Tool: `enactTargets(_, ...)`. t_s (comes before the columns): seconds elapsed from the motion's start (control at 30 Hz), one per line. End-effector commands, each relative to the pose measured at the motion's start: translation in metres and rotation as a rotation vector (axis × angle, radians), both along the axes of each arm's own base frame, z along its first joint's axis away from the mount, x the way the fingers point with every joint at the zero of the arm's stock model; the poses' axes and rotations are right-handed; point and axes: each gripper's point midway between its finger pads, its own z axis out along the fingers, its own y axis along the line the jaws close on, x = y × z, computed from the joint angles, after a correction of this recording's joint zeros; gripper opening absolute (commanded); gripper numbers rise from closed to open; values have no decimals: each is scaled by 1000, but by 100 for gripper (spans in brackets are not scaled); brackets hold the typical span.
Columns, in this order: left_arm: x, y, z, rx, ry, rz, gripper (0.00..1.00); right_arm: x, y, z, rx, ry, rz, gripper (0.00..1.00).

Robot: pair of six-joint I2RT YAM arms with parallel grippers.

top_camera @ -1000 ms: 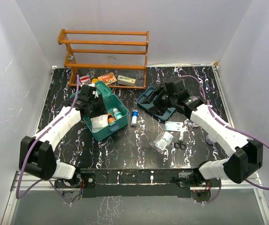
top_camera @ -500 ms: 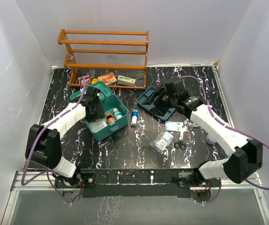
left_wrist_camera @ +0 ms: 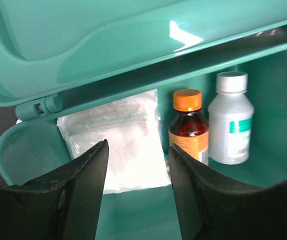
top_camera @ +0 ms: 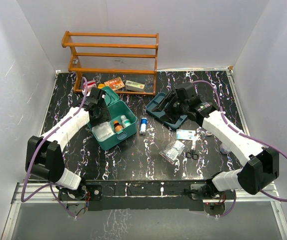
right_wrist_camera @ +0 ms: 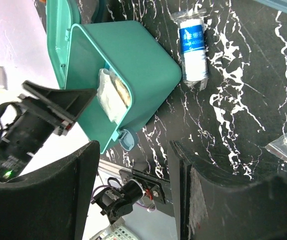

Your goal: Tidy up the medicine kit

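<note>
Both sets of jaws stand released, with nothing gripped between them. The left jaws hang over the open medicine kit, a teal-green box on the bench with its hinged lid raised just ahead of them. In the left wrist view, a white packet lies on the kit floor, directly beyond the gap between the jaws. A brown bottle with an orange cap lies just beside the packet, ahead of the right-hand finger. A white bottle with a green label lies against the brown bottle, further to that side.

The right jaws hover over a dark teal tray, well apart from the kit. In the right wrist view, the kit lies ahead of the gap between the jaws. A wrapped blue-and-white roll lies on the bench just beside the kit, ahead of the right-hand finger. In the top view, a clear bag and scissors lie on the bench on the near side of the right jaws. An orange wooden rack stands at the far edge of the bench, beyond the left jaws.
</note>
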Motion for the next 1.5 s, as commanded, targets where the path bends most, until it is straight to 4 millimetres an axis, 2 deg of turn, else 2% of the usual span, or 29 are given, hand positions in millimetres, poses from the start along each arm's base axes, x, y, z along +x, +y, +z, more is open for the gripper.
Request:
enactTargets(0.0, 7, -3, 51, -36, -109, -31, 52, 10, -11, 19, -23, -72, -41, 55)
enactTargets(0.13, 11, -6, 76, -52, -173, -73, 55, 9, -28, 12, -84, -76, -91, 55)
enactTargets(0.23, 12, -9, 106, -70, -269, -125, 57, 7, -47, 4, -149, -83, -142, 56)
enactTargets(0.4, 6, -10, 141, -77, -421, -228, 65, -4, -84, -22, -282, -73, -224, 58)
enactTargets(0.5, -2, -7, 152, -75, -486, -250, 74, -13, -104, -43, -372, -59, -255, 58)
enactTargets(0.6, -13, -3, 153, -72, -502, -263, 80, -28, -118, -71, -448, -7, -235, 59)
enactTargets(0.7, -23, 2, 151, -63, -501, -256, 91, -46, -126, -102, -504, 77, -205, 58)
enactTargets(0.77, -29, 5, 148, -64, -497, -244, 98, -55, -128, -119, -515, 117, -191, 58)
enactTargets(0.97, -43, -14, 143, -172, -499, -314, 99, -70, -129, -150, -512, 151, -154, 54)
enactTargets(1.27, -57, -47, 153, -348, -549, -426, 95, -80, -124, -174, -530, 190, -54, 48)
enactTargets(1.47, -64, -65, 167, -436, -563, -497, 93, -79, -118, -181, -509, 196, -28, 43)
